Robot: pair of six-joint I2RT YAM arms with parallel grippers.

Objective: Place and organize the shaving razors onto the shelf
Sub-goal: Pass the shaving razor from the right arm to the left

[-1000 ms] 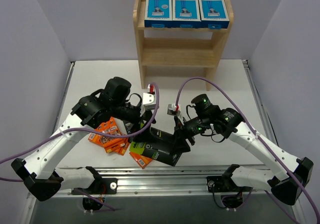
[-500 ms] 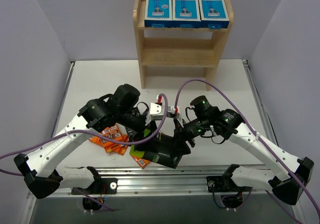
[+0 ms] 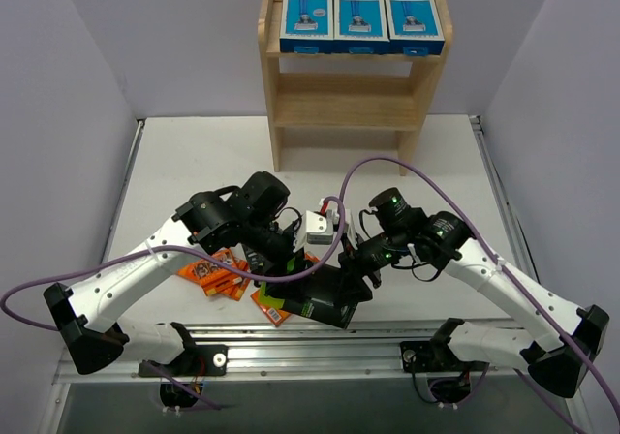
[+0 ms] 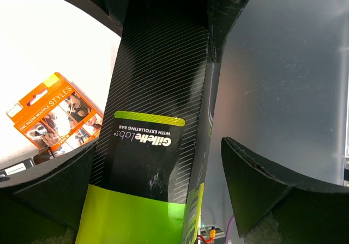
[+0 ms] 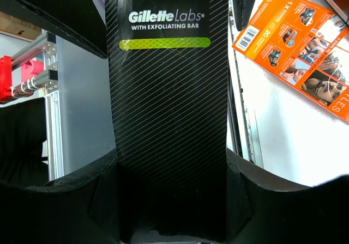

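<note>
We're mid-handover, we'd guess: right end effector (image 5: 172,168) is clenching the black-and-lime-green razor box (image 5: 166,102) over the table (image 3: 194,153) front, well apart from the light wooden shelf (image 3: 346,111); left end effector (image 4: 158,157) is straddling it released, needing closing.

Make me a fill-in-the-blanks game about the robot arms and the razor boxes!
1. The top tier of the shelf holds ___ blue-and-white boxes.
2. The right gripper is shut on a ___-and-lime Gillette box.
3. The flat packs lying on the table are coloured ___.

Missing words: three; black; orange.
</note>
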